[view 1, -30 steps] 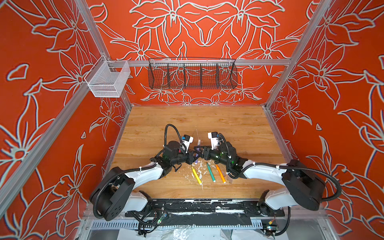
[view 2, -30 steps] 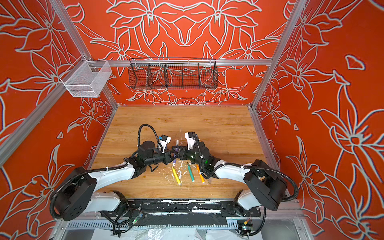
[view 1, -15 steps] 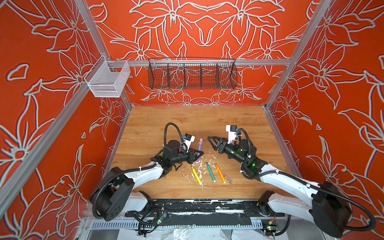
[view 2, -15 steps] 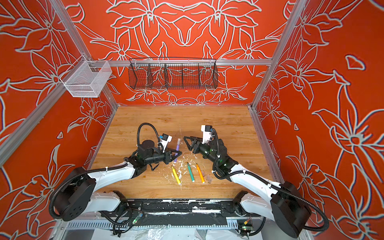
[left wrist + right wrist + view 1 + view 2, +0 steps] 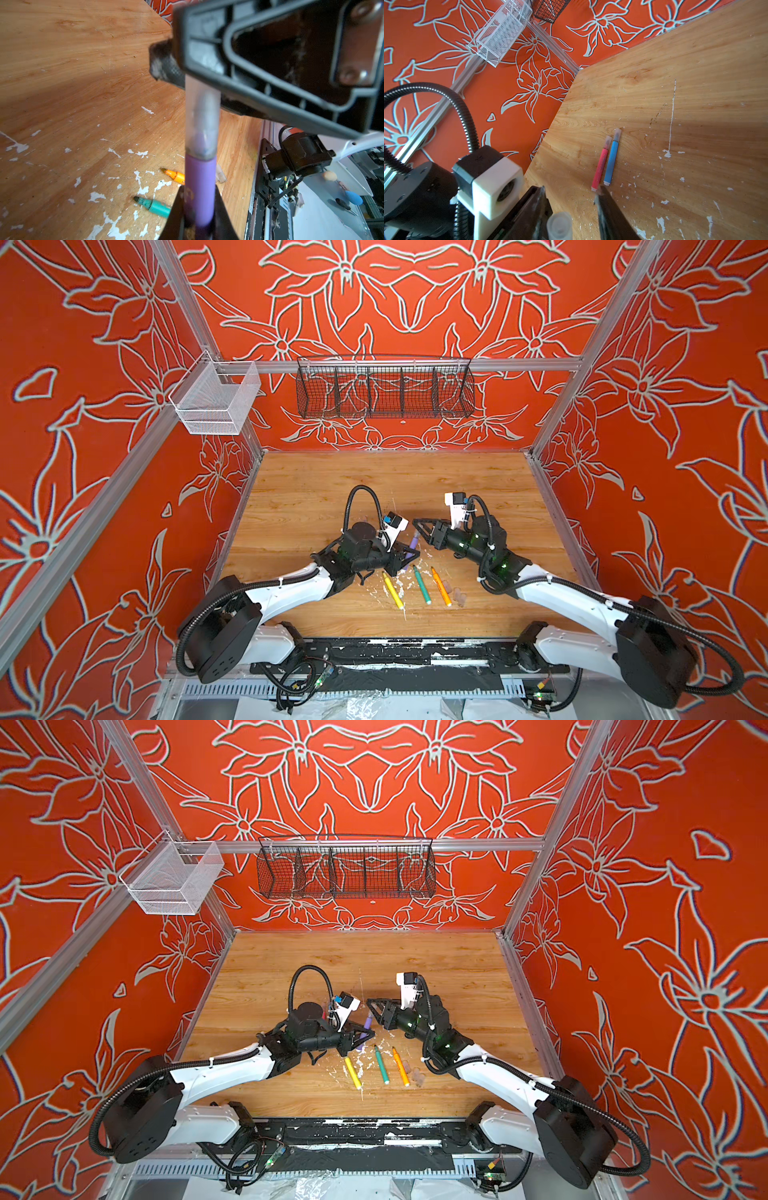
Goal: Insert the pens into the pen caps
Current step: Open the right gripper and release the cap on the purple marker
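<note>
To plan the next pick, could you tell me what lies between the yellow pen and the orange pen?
The green pen lies between them, in both top views.

The worktop (image 5: pixel 374 481) lies bare across its upper third, while loose pens (image 5: pixel 422 591) and caps (image 5: pixel 457 596) clutter the lower centre.

Walls (image 5: pixel 407 302): orange-red panels on three sides, printed with large flowers in pale outline.
Frame (image 5: pixel 519 364): aluminium profiles at the corners, with one horizontal rail across the back wall.
Bench (image 5: pixel 374 489): light wood-grain top, scratched and marked with white flecks towards the near edge.
Black wire basket (image 5: pixel 384 389): hung from the back rail, divided into compartments.
White mesh basket (image 5: pixel 216 400): mounted at the left rear corner.
Light: bright and even, with soft shadow bands on the bench.
</note>
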`<state>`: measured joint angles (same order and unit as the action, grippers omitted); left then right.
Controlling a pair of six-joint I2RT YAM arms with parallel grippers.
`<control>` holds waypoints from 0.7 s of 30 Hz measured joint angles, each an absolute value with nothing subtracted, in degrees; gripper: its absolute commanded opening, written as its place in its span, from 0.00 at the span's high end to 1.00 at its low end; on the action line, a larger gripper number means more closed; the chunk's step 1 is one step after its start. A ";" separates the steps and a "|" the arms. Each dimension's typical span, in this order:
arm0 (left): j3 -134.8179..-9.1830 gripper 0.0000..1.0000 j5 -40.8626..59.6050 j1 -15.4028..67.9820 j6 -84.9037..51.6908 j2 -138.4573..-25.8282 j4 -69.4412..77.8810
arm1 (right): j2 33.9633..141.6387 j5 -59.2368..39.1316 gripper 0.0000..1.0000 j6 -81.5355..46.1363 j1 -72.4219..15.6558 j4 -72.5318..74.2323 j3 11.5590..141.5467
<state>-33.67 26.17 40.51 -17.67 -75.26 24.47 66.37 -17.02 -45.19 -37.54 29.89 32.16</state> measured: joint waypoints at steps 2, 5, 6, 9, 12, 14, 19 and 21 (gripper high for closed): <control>-33.67 1.00 26.13 40.62 -17.34 -75.29 24.27 | 66.37 -17.32 0.64 -45.17 -37.52 29.78 32.25; -33.78 1.00 26.06 40.97 -16.95 -75.29 23.81 | 66.67 -18.06 0.69 -45.23 -37.52 29.80 32.56; -33.93 1.00 26.06 41.15 -16.84 -75.29 23.44 | 67.07 -18.35 0.71 -45.25 -37.52 29.80 32.91; -34.35 1.00 25.93 41.34 -16.51 -75.29 23.00 | 68.25 -18.98 0.80 -45.36 -37.52 29.89 33.82; -34.46 1.00 25.32 41.36 -16.49 -75.29 22.61 | 69.21 -19.59 0.93 -45.30 -37.52 30.22 34.13; -34.50 1.00 24.82 41.36 -16.58 -75.29 22.11 | 70.00 -20.08 1.00 -45.52 -37.52 30.68 34.20; -34.98 1.00 23.11 41.21 -17.43 -75.29 19.99 | 72.34 -20.99 1.00 -45.87 -37.43 31.70 34.76; -35.92 1.00 21.93 41.08 -18.22 -75.26 18.74 | 72.29 -20.84 1.00 -45.87 -37.32 32.05 34.76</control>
<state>-35.92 21.93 41.08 -18.22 -75.26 18.74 72.29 -20.84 -45.87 -37.32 32.05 34.76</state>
